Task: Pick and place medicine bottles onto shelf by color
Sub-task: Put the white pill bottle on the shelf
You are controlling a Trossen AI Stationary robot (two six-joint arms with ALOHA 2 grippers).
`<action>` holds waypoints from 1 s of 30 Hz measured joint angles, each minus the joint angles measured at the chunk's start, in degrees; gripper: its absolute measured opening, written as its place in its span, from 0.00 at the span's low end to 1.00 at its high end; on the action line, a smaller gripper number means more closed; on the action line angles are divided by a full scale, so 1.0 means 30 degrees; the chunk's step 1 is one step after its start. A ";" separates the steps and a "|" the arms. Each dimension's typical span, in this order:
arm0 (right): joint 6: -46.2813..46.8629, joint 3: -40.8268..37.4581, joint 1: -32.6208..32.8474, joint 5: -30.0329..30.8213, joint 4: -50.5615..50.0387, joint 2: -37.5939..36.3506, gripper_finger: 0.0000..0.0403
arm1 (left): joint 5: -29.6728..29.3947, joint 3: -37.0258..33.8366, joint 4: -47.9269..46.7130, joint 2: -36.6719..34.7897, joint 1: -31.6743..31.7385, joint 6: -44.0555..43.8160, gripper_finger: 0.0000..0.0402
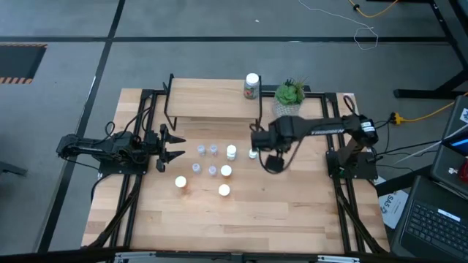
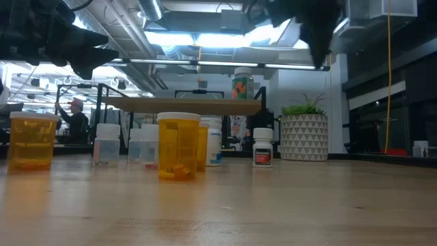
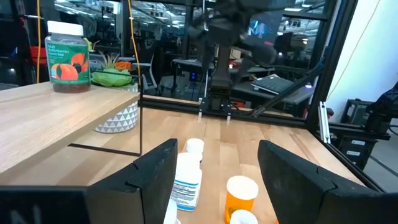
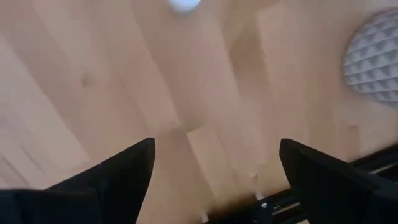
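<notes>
right gripper (image 1: 257, 146): fingers apart, nothing between them, pointing down over bare wood, raised above the table
left gripper (image 1: 171, 146): fingers apart, empty, parked at the left edge, aimed across the table
bottles (image 1: 213, 169): loose cluster on the table between the two grippers; orange ones on the near side, clear ones toward the shelf
nearest bottle (image 1: 253, 153): small, white cap, upright, just beside the right gripper tips on the side toward the left gripper; long axis vertical
nearer arm: right, judged; it is almost over that bottle, left gripper is well apart from it
next move, judged: small shift over the white cap, then straight down with fingers either side
shelf (image 1: 197, 98): behind the cluster, at the back of the table; one big white-capped jar (image 1: 251, 85) stands on its right end, rest of the plank bare
plant (image 1: 290, 93): beside the shelf's right end, close to the right arm's path
hard to tell: right wrist view shows only a white cap (image 4: 183, 5) cut by the frame edge; colour of the bottle below it not readable there; clear bottles overlap in the low view, count unsure
</notes>
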 joint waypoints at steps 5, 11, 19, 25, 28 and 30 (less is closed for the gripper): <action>0.0405 -0.3499 0.1581 0.0443 0.2260 -0.1780 0.85 | -0.0007 -0.0007 0.0012 0.0000 -0.0002 0.0000 0.55; 0.2385 -0.9813 0.2964 0.3120 1.1059 -0.5189 0.85 | 0.0000 -0.0007 0.0007 0.0000 -0.0003 -0.0007 0.55; 0.2815 -1.6429 0.3339 0.3687 2.3916 -0.7333 0.85 | -0.0005 -0.0007 0.0015 0.0000 -0.0004 0.0000 0.55; 0.1784 -1.8449 0.3332 0.3649 2.8198 -0.7322 0.85 | -0.0015 -0.0007 0.0007 0.0000 -0.0006 0.0000 0.55; 0.1889 -1.8760 0.3332 0.3655 2.8193 -0.7322 0.85 | -0.0015 -0.0007 0.0000 0.0000 -0.0005 0.0000 0.55; 0.2250 -1.8930 0.3326 0.3660 2.8180 -0.7318 0.85 | -0.0015 -0.0007 0.0004 0.0000 -0.0003 -0.0007 0.55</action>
